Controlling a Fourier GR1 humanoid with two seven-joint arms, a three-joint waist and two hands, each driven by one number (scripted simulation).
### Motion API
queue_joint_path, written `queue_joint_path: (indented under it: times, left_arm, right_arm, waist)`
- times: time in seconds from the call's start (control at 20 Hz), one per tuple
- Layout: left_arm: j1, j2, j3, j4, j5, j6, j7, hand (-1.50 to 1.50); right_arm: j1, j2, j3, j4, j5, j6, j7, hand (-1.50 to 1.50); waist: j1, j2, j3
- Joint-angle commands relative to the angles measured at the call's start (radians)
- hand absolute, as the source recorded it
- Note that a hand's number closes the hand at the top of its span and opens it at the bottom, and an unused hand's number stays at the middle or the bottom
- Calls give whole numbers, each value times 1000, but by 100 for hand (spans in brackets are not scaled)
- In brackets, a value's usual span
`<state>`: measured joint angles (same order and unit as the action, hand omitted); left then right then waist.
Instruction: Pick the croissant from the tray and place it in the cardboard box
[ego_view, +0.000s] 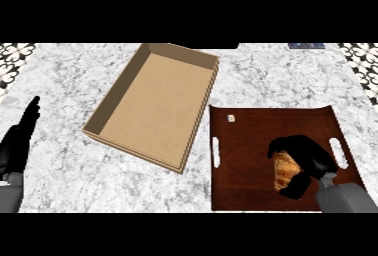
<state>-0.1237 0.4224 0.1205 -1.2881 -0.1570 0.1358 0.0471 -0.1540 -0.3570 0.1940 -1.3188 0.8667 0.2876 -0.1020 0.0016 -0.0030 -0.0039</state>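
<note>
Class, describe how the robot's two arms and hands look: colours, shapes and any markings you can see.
Both forearms are plain grey and rounded, entering from the lower edge. Each ends in a black hand with slim fingers and a thumb: the left hand and the right hand. No cables, markings or sleeves show.

My single head view looks steeply down on the marble counter (66, 165) from above its near edge, facing away from me, close enough to frame the cardboard box (151, 105) and tray (244, 150); the far edge is probably cropped.

No text can be read — the small white tag (230, 118) on the tray (244, 150) is illegible.
</note>
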Motion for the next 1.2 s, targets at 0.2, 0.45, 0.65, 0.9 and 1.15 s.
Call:
queue_joint_path:
  times: [0.2,0.45,0.65,0.9,1.15]
  left_arm:
    - [-7,-21,9,-8,-19,0,10,0]
    - [-32,-38,-42,-67,-42,-5,37,0]
    - [0,-64,-38,-50,-51,20,8,0]
    - [6,-35,5,-8,-31,-8,-15,0]
    - [30,-42,-4,-81,-50,9,37,0]
  right_arm:
    - [-205,61,-6,248,111,-175,-102,150]
    - [-505,-8,-47,444,93,-101,-254,150]
    - [-614,-40,-107,568,123,-248,-322,150]
    - [-691,10,-173,566,65,-326,-367,150]
    - [-738,37,-208,535,-3,-363,-502,150]
  waist:
    - [14,8,5]
    - [64,20,7]
    - [45,16,6]
    - [19,9,4]
    - [19,6,5]
